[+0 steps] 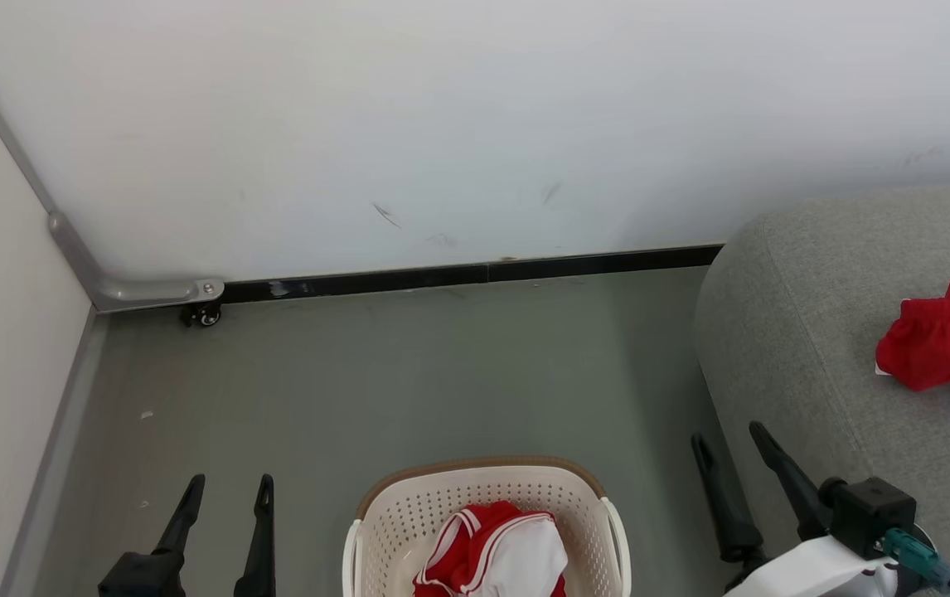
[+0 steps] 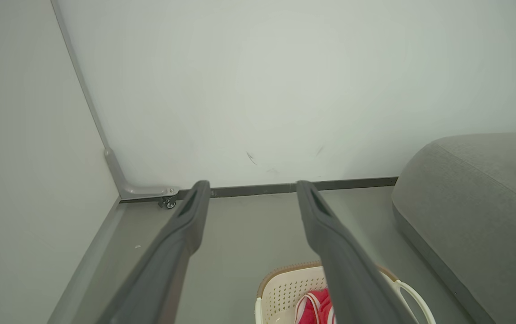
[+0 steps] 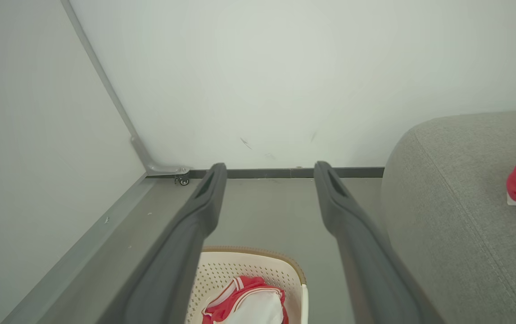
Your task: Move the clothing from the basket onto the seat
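A cream perforated basket (image 1: 409,514) with a brown rim stands on the floor at the bottom centre, holding red and white clothing (image 1: 496,555). The same basket (image 3: 222,274) and clothing (image 3: 244,306) lie below my right fingers in the right wrist view, and the basket (image 2: 285,292) shows low in the left wrist view. One red garment (image 1: 943,344) lies on the grey seat (image 1: 815,348) at the right. My left gripper (image 1: 229,485) hangs open to the basket's left, my right gripper (image 1: 728,435) open beside the seat's edge. Both are empty.
A white wall (image 1: 475,124) with a black skirting strip runs across the back. At the left a white panel meets it, with a metal bracket and small caster (image 1: 201,313) in the corner. Grey floor (image 1: 409,373) stretches between wall and basket.
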